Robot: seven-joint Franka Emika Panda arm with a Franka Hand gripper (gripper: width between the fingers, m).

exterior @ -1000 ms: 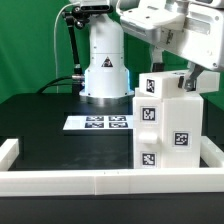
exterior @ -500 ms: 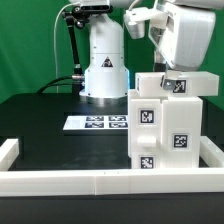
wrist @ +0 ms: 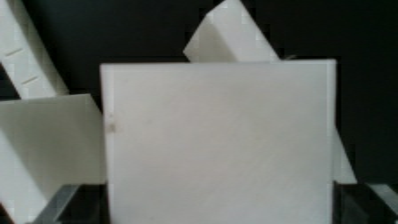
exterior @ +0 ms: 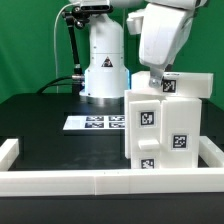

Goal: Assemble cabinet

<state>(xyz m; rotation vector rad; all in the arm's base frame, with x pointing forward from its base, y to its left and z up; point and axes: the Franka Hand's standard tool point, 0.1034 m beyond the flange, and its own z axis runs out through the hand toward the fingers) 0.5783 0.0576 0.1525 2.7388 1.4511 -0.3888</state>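
While the exterior view takes in the whole bench, the wrist view is centred on one white panel. From the exterior view, the cabinet (exterior: 162, 125) stands upright on the black table (exterior: 45, 125), toward the exterior view's right and close behind the near run of the low white frame rail (exterior: 100, 180) that borders the table. Three square black-and-white tags show on its near face, and a smaller white block (exterior: 180, 85) with its own tag lies across its top. The arm's white wrist housing (exterior: 165, 35) hangs directly over the cabinet, low enough that the gripper reaches its top block; from this side I can see a metal finger below the housing. Behind, the robot's white base (exterior: 105, 65) rises at the far side of the table, and the marker board (exterior: 97, 122) lies flat in front of it, just left of the cabinet. The wrist view gives what the exterior misses: a broad, plain white face of the cabinet (wrist: 217, 140) straight under the camera, other white slabs angled beside and beyond it, and dark table between them. Two dark finger tips (wrist: 63, 205) peek in at the lower corners of that picture, one at each side of the panel, so the jaws stand wide, about as far apart as the panel is broad. Whether they press on it or merely flank it I cannot tell.
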